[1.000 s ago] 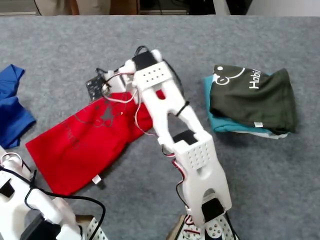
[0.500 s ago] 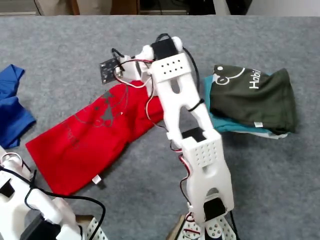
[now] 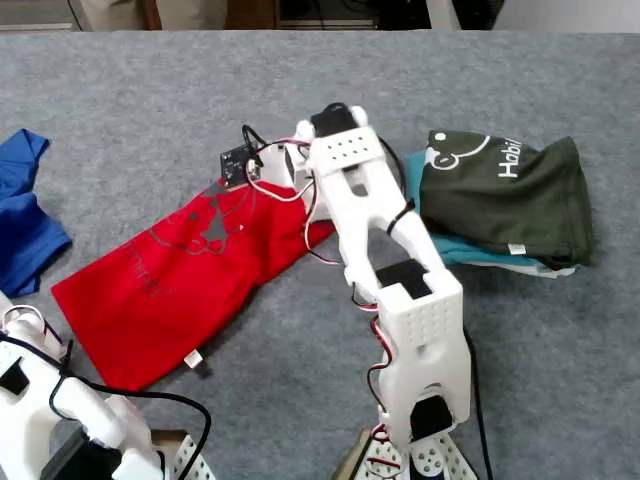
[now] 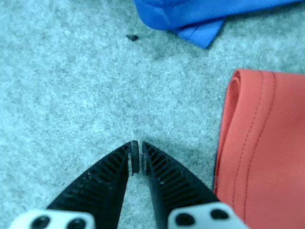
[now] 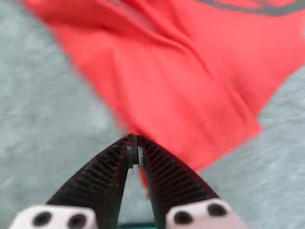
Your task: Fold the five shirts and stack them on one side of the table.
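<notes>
Counting three shirts folded in the stack (image 3: 500, 195) at right; the red shirt (image 3: 190, 270) lies across the middle of the tabletop (image 3: 150, 90), its edge pinched in the right tool (image 5: 134, 152). The blue shirt (image 3: 25, 220) waits unfolded, far left; the left tool (image 4: 136, 155) is closed, empty.

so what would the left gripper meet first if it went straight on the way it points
The left gripper, jaws shut, would most likely meet the bare grey table first. The blue shirt lies farther on, the red shirt off to one side; depth is unclear.
</notes>
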